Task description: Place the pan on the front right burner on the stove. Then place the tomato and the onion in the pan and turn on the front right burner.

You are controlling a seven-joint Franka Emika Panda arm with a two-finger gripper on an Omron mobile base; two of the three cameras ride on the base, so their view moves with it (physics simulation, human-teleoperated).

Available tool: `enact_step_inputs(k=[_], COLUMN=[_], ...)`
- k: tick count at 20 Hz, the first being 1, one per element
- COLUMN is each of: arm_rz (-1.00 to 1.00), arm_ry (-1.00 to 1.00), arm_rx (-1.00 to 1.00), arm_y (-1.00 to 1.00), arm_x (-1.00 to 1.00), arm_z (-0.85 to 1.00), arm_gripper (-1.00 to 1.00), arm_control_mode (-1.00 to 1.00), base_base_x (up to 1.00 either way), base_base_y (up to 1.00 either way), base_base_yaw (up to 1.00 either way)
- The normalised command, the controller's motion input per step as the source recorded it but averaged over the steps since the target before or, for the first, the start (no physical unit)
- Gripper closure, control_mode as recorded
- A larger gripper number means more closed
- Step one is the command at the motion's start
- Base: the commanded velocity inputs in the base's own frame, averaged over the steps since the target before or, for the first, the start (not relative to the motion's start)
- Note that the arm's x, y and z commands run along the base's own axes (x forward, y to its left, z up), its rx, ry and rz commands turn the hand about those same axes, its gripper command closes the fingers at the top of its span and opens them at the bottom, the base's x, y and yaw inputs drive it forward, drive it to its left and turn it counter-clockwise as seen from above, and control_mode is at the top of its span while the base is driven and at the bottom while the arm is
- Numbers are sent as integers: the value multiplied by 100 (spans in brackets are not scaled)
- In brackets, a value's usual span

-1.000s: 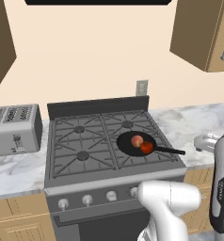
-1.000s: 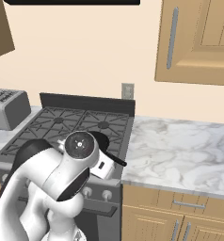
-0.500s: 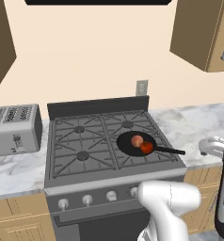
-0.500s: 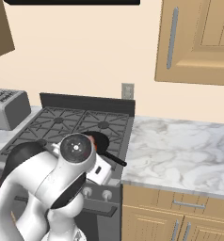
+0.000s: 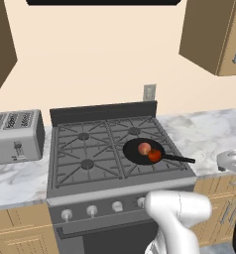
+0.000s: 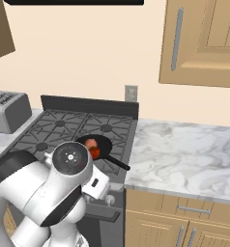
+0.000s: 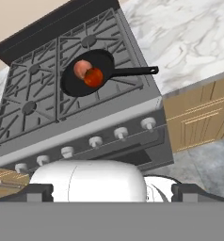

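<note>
Black pan [image 7: 88, 73] holds tomato [image 7: 93, 77], onion [image 7: 81, 68] | hand view: knobs [image 7: 121, 133] | gripper [image 7: 111, 192] spread

No readable text or label anywhere, as far as visible.

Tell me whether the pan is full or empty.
Not empty: the pan holds the tomato and the onion.

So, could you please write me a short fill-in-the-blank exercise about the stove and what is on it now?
1. The pan sits on the front ____ burner of the stove.
2. The tomato and the onion lie ____ the pan.
3. The toaster stands on the counter to the ____ of the stove.

Missing words: right; in; left
</note>
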Motion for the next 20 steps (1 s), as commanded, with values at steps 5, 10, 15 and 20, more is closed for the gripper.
enact_step_inputs(k=[5,10,15,20], arm_rz=[0,0,0,0], arm_ry=[0,0,-13,-35], arm_rx=[0,0,-2,-10], arm_y=[3,5,4,0], arm_x=[-35,-20,1,54], arm_z=[0,0,-22,-44], arm_gripper=[-100,-100,-100,-100], arm_control_mode=[-100,-100,-100,-100], base_base_x=[0,0,0,0], base_base_y=[0,0,0,0], base_base_yaw=[0,0,0,0])
